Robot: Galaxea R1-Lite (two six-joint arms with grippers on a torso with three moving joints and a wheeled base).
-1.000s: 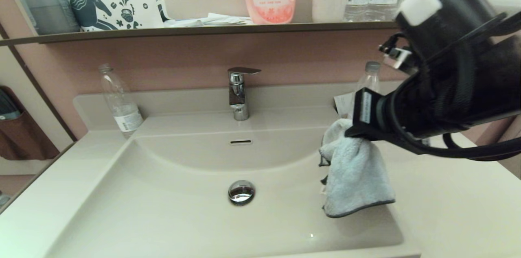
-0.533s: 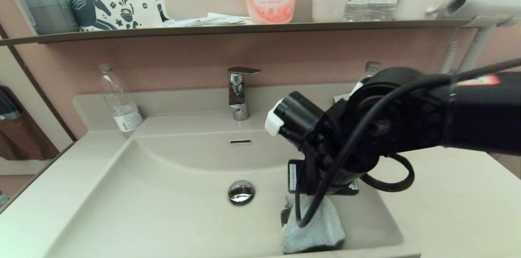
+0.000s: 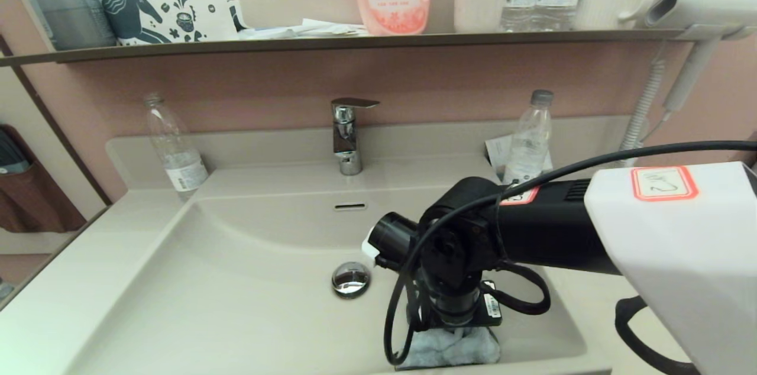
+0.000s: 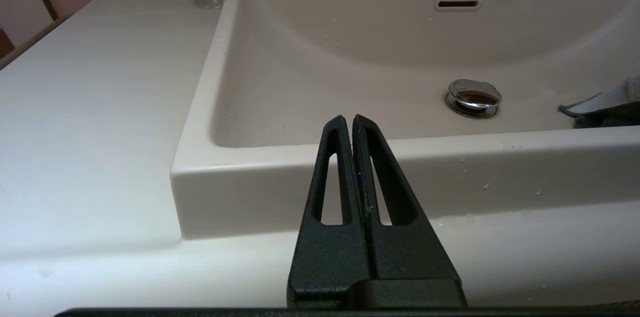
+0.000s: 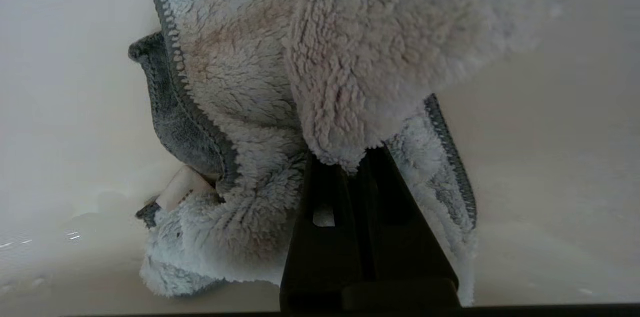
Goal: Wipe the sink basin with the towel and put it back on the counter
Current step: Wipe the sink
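Observation:
The pale-blue towel (image 3: 452, 348) lies bunched on the floor of the cream-white sink basin (image 3: 236, 298), near its front right corner. My right gripper (image 5: 352, 157) points straight down into it and is shut on the towel (image 5: 280, 107), whose fluffy folds and dark grey trim hide the fingertips. In the head view the right arm's wrist (image 3: 455, 280) covers the gripper. The chrome drain plug (image 3: 350, 278) sits just left of the towel. My left gripper (image 4: 348, 119) is shut and empty, parked low in front of the basin's front left corner. The counter (image 3: 615, 304) surrounds the basin.
A chrome faucet (image 3: 348, 135) stands behind the basin, above the overflow slot (image 3: 350, 206). Clear plastic bottles stand on the counter at back left (image 3: 174, 147) and back right (image 3: 528, 138). A dark shelf (image 3: 331, 41) above carries a pink bottle, mugs and a hair dryer (image 3: 698, 8).
My right arm has swung down from above the right counter into the basin, carrying the hanging towel down and pressing it onto the basin floor near the front right.

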